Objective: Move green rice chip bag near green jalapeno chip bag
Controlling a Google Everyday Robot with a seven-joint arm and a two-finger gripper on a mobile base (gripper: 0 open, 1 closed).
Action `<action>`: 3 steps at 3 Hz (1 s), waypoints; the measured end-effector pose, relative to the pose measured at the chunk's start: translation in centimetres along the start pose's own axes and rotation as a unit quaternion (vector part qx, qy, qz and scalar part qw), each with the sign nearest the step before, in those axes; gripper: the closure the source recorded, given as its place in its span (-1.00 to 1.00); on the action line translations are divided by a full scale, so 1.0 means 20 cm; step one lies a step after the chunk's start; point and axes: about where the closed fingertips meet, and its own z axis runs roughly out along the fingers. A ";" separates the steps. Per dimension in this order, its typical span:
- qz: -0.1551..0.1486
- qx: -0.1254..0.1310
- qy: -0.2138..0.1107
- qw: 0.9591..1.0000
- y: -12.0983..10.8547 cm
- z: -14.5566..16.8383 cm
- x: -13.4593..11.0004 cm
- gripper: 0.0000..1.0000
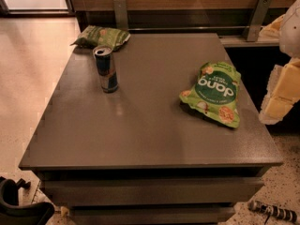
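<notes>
The green rice chip bag (pixel 213 93) is bright green with white "dang" lettering. It lies flat on the right side of the grey table (pixel 140 130). The green jalapeno chip bag (pixel 101 36) is duller olive green and lies at the table's far left corner. My arm and gripper (pixel 281 95) show as white and pale yellow parts at the right edge of the view. They are beyond the table's right side, to the right of the rice chip bag and apart from it. The gripper holds nothing that I can see.
A blue and silver drink can (pixel 106 69) stands upright on the left part of the table, just in front of the jalapeno bag. A wooden wall with metal brackets (pixel 121 13) runs behind the table. The floor (pixel 28 78) lies to the left.
</notes>
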 end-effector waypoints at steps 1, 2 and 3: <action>-0.001 0.002 0.001 1.000 0.00 -0.01 0.00 -1.00; -0.042 0.008 0.012 0.999 -0.03 -0.03 0.01 -1.00; -0.130 0.000 0.028 0.991 -0.13 -0.03 0.05 -1.00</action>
